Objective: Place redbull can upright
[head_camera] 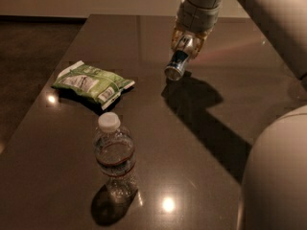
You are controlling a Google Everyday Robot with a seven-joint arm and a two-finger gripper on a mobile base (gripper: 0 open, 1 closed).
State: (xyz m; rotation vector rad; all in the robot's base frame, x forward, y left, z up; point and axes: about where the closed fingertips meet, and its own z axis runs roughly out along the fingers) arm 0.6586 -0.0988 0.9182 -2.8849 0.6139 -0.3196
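Note:
The redbull can point(175, 66) is blue and silver, tilted, with its silver end facing down and toward me. My gripper point(184, 44) is shut on its upper part and holds it just above the dark table point(206, 143), right of centre at the far side. The can's shadow falls on the table right beside and below it.
A clear plastic water bottle point(114, 157) with a white cap stands upright near the front. A green snack bag point(92, 83) lies at the left. My arm's large white body point(273, 176) fills the lower right. The table's left edge point(29, 114) runs diagonally.

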